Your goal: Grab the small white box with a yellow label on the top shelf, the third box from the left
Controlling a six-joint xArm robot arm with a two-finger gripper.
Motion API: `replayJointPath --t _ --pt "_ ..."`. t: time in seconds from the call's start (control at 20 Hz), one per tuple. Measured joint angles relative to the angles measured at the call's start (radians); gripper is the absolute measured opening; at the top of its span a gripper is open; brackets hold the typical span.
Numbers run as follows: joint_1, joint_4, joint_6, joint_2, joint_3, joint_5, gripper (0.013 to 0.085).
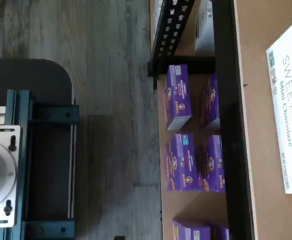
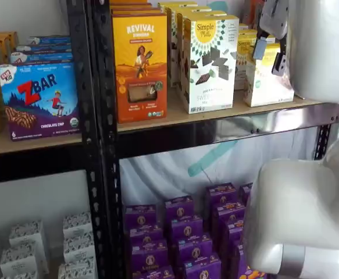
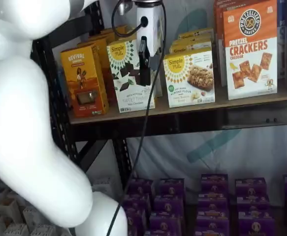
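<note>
The small white box [image 3: 189,78] stands on the top shelf [image 3: 192,109], right of a taller white box with dark chocolate squares [image 3: 128,76]. It has a round yellow logo and a picture of a nutty bar. In a shelf view [image 2: 268,78] the arm partly covers it. My gripper [image 3: 144,73] hangs in front of the shelf, before the taller white box and left of the small one. In a shelf view [image 2: 271,56] its two dark fingertips show apart in front of the small box, with yellow between them, and hold nothing. The small box does not show in the wrist view.
An orange box [image 3: 84,81] stands left and an orange-and-white cracker box [image 3: 250,49] right. Purple boxes [image 3: 212,201] fill the level below. The wrist view shows the Sweet Thins box front [image 1: 288,100], purple boxes [image 1: 178,97], a black upright [image 1: 171,25] and the teal mount [image 1: 15,165].
</note>
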Motion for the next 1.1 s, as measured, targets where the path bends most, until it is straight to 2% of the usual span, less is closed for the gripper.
replayJointPath --t 0.1,0.3,0.4,0.55,0.8,0.95,1.1 --pt "0.015 -0.026 0.008 0.019 -0.023 0.030 0.0850" --pt "0.020 -0.025 0.013 0.019 -0.021 0.028 0.0850" --pt "0.003 0.011 0.007 0.003 0.002 -0.005 0.0850" --pt "-0.037 0.101 -0.012 -0.037 0.055 -0.093 0.0850" --pt "-0.079 0.191 -0.042 -0.051 0.090 -0.194 0.0850" --pt "-0.093 0.219 -0.064 -0.030 0.090 -0.265 0.0850" --pt "-0.088 0.207 -0.081 0.003 0.078 -0.324 0.0850"
